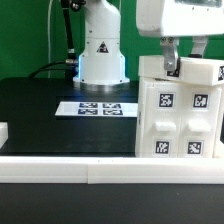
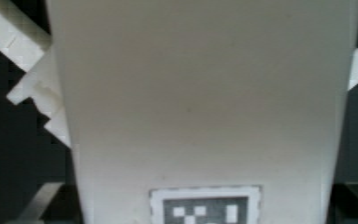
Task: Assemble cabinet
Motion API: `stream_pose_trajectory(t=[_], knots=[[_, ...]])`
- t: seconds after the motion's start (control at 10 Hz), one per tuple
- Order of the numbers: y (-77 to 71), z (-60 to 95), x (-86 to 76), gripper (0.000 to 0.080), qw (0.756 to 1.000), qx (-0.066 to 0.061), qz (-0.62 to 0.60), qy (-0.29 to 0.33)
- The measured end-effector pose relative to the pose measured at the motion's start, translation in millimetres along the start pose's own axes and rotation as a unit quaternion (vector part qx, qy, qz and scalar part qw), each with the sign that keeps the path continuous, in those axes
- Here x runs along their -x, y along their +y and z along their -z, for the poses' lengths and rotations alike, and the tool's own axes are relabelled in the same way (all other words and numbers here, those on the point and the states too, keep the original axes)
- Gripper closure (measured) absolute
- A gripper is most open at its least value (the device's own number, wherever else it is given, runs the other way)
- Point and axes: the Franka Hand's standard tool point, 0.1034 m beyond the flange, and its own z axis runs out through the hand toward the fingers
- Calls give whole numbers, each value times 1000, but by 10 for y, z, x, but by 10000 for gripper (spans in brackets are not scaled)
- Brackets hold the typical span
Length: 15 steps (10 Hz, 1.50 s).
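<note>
The cabinet (image 1: pixel 180 115) is a big white box with several black-and-white tags on its front, standing at the exterior view's right. My gripper (image 1: pixel 185 60) has come down from above onto its top, one finger (image 1: pixel 170 63) in front of the top edge and the other farther back. In the wrist view a white box on top of the cabinet (image 2: pixel 185 100) with a tag at its end fills the picture, lying between the two dark fingers of my gripper (image 2: pixel 197 200). The jaws straddle that box against its sides. They have closed on it.
The marker board (image 1: pixel 100 107) lies on the black table in front of the white robot base (image 1: pixel 100 50). A long white rail (image 1: pixel 110 170) runs along the near edge. A small white block (image 1: pixel 3 130) sits at the exterior view's left edge.
</note>
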Motion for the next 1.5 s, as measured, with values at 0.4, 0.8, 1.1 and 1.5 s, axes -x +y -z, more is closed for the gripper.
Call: stream_pose_trajectory(t=[0.4, 0.8, 1.1, 1.5], knots=[[1, -7, 4, 239, 996, 0, -84, 0], [-17, -10, 4, 239, 962, 0, -274, 4], [-17, -6, -24, 239, 894, 1, -447, 11], [6, -11, -20, 238, 823, 0, -568, 15]])
